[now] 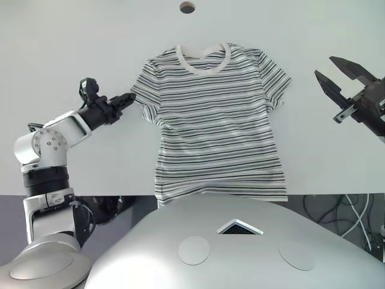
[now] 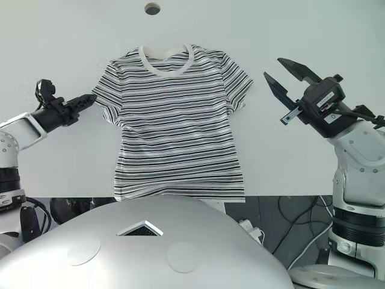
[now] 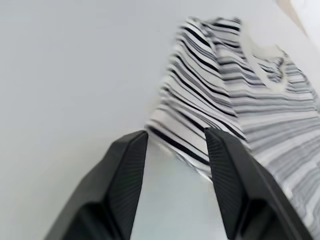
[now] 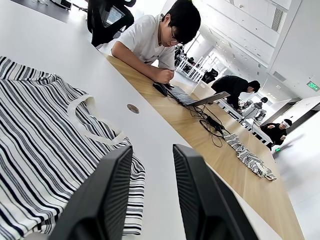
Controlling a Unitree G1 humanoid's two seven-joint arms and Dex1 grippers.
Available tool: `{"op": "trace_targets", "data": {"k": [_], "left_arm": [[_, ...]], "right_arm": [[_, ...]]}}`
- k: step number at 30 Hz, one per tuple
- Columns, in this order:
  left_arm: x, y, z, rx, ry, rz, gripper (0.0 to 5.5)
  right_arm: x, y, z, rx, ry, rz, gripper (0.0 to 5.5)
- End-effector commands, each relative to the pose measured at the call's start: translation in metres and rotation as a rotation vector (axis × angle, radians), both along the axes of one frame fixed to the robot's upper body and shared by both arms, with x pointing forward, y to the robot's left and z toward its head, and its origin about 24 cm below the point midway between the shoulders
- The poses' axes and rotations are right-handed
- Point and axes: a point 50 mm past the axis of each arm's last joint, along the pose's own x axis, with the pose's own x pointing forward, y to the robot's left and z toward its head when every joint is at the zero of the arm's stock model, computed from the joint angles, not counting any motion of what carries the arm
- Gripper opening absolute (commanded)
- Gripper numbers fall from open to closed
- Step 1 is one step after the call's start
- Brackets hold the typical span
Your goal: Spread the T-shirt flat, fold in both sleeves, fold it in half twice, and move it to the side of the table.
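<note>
The broad white table (image 1: 60,48) carries the black-and-white striped short-sleeved T-shirt with a cream collar (image 1: 216,120). It lies at the table's middle, collar away from the robot and hem at the near edge. It looks spread flat apart from slight rumpling near the hem, so the step in hand is judged to be folding in the sleeves, starting on the robot's left.

To do that well, the left gripper (image 3: 175,137) should close on the outer edge of the left sleeve (image 1: 146,99) and catch both layers. It should then lift only a little and carry the edge across toward the chest. That way the crease runs straight down the body's side and the torso is not dragged out of line.

The left arm reaches low over the table, its black fingers apart, tips just beside the sleeve's hem and pointing at it. The right gripper (image 2: 274,68) hangs above the table, near but clear of the right sleeve (image 1: 277,78), with its fingers spread wide and holding nothing.

A small round hole in the tabletop (image 1: 187,7) sits beyond the collar.
</note>
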Motion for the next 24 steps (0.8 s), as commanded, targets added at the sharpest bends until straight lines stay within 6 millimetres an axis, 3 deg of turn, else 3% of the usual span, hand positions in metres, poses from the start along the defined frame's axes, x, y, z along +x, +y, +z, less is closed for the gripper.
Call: {"op": "trace_targets", "data": {"k": [1,8,17,24], "left_arm": [[-0.016,0.002,-0.028,0.096,0.168,0.068,2.12],[-0.019,-0.015,-0.029,0.109,0.175,-0.039,2.12],[-0.019,-0.019,-0.030,0.106,0.180,-0.086,2.12],[-0.016,-0.021,-0.029,0.087,0.163,-0.083,0.99]], "right_arm": [[0.001,0.001,0.001,-0.011,-0.004,0.010,1.51],[0.000,0.001,0.002,-0.020,-0.004,0.014,1.51],[-0.001,0.001,0.000,-0.031,-0.003,0.012,1.51],[-0.002,0.001,-0.002,-0.043,-0.002,0.015,1.55]]}}
